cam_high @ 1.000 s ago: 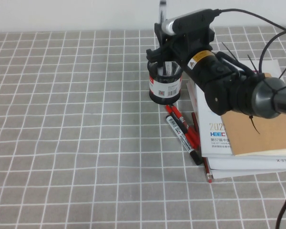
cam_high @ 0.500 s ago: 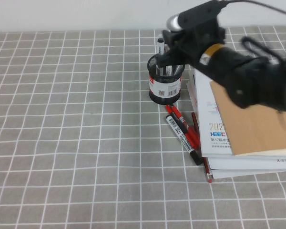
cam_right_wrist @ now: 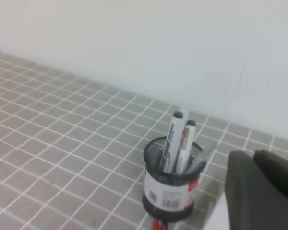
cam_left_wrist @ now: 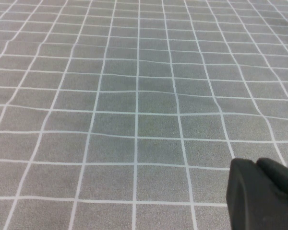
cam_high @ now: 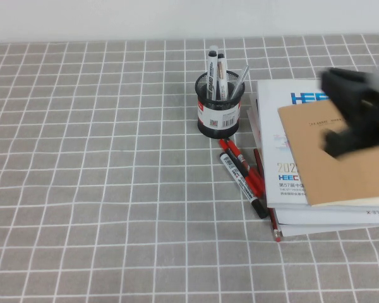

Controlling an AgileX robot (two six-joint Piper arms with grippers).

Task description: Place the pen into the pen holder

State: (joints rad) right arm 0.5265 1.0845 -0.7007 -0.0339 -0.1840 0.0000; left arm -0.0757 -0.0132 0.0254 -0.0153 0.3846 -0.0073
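While upright in the pen holder (cam_high: 220,112), pen (cam_high: 211,71) cap-up; right pincer (cam_high: 354,120), left pincer (cam_left_wrist: 261,194), both shut.

Right end effector (cam_high: 357,117) aloft, blurred.

The pen (cam_high: 211,71) is seen standing upright in the pen holder (cam_high: 219,106), beside a second marker (cam_high: 222,73) and a slanted grey pen (cam_high: 240,80). The right gripper (cam_high: 354,117) is seen blurred above the stacked books (cam_high: 290,189). A dark marker (cam_high: 241,183) and red pens (cam_high: 247,170) are laid on the checked cloth (cam_high: 101,177) in front of the holder.
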